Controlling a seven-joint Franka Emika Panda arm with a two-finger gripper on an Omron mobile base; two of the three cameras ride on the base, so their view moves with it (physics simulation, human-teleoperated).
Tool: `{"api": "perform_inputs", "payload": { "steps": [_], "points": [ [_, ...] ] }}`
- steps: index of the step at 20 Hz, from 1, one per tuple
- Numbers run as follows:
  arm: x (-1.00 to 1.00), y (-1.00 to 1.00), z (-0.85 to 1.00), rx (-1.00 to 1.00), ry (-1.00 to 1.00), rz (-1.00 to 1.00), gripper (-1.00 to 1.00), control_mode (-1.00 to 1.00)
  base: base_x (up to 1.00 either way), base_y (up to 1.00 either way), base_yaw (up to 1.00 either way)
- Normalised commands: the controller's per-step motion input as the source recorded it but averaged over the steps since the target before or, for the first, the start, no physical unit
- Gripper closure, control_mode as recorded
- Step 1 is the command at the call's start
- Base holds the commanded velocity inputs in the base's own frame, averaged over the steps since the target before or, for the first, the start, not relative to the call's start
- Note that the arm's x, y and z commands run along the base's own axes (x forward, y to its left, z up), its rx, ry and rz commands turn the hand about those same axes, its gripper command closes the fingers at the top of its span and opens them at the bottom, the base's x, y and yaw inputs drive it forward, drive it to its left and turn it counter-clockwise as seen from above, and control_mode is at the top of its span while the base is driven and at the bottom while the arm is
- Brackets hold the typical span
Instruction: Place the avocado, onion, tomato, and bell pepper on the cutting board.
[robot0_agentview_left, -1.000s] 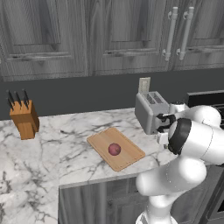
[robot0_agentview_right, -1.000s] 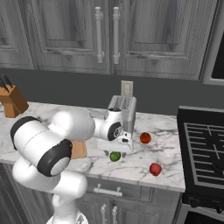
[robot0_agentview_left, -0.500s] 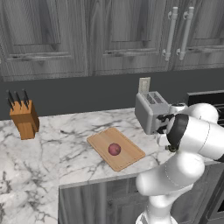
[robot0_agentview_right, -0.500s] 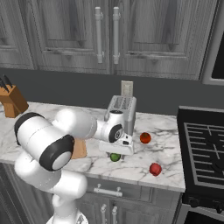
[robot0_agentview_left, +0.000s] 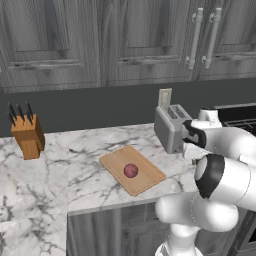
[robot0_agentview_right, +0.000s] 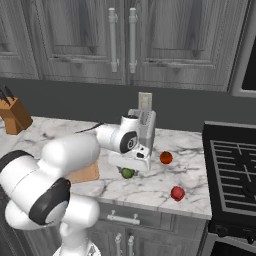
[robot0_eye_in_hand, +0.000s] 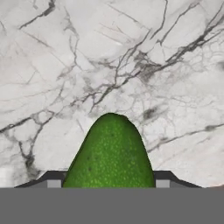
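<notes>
Both jaws flank the avocado (robot0_eye_in_hand: 110, 153) closely.

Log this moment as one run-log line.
gripper: lifting dark-green avocado off marble counter | purple onion: on tan wooden cutting board

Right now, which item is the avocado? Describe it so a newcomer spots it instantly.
Find the silver toaster at the back of the marble counter, left of the stove. In front of it, held in the arm's gripper, is the avocado, with the fingertips on either side in the hand view. It is the only green piece; the two nearby are red.
</notes>
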Motion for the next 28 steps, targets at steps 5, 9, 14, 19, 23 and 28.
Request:
{"api": "perform_inputs", "payload": {
  "steps": [5,9,14,19,23,28],
  "points": [
    [-0.32,0.74,0.5,0.0,-0.1,0.0,1.0,-1.0,0.0,0.0,0.0],
    [-0.21,0.89,0.36,0.0,-0.22,0.0,1.0,-1.0,0.0,0.0,0.0],
    [0.0,1.0,0.21,0.0,-0.18,0.02,1.0,-1.0,0.0,0.0,0.0],
    [0.05,0.76,0.11,0.0,-0.09,0.02,1.0,-1.0,0.0,0.0,0.0],
    [0.2,0.42,0.24,0.0,0.0,0.0,1.0,-1.0,0.0,0.0,0.0],
    [0.44,0.08,0.29,0.01,0.0,0.03,1.0,-1.0,0.0,0.0,0.0]
  ]
}}
